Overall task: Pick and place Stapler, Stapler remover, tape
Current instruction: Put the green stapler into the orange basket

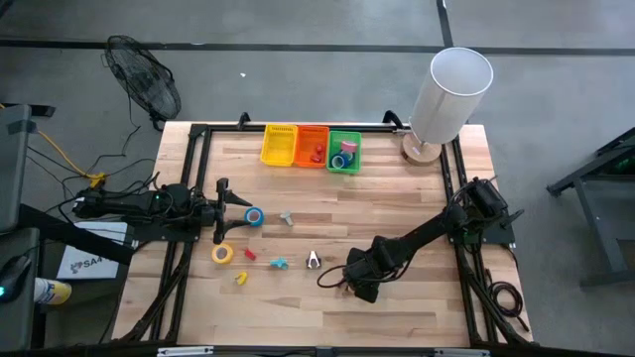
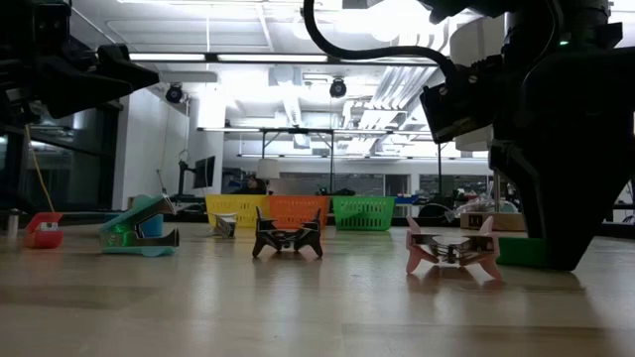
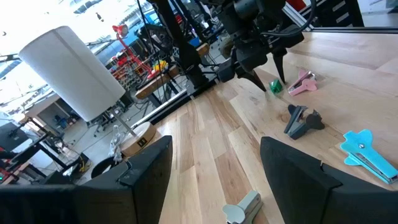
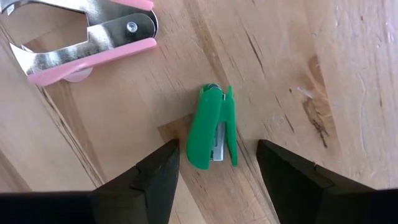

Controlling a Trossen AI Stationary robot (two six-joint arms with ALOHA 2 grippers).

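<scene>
The right gripper [image 4: 214, 165] hangs low over the front right part of the table [image 1: 397, 198], its fingers spread to either side of a small green stapler [image 4: 216, 129] that lies flat on the wood — not yet pinched, as far as the right wrist view shows, with a pink staple remover [image 4: 87, 31] just beside it. The left gripper [image 1: 226, 209] waits at the left side with its fingers apart and nothing between them, close to a blue tape roll [image 1: 255, 217]. By my judgement the job is only begun: at the far edge the yellow bin [image 1: 279, 146] looks empty, the orange bin [image 1: 312, 147] holds something small and red, and the green bin [image 1: 344, 152] already holds what look like a blue and a pink roll. Left on the table are the blue roll, a yellow tape roll [image 1: 222, 254], a dark staple remover [image 2: 288, 236], a teal stapler [image 2: 139, 226], a small grey piece [image 1: 287, 217] and a few more small coloured items near the front — so most of the sorting is still ahead, with the green stapler apparently next.
</scene>
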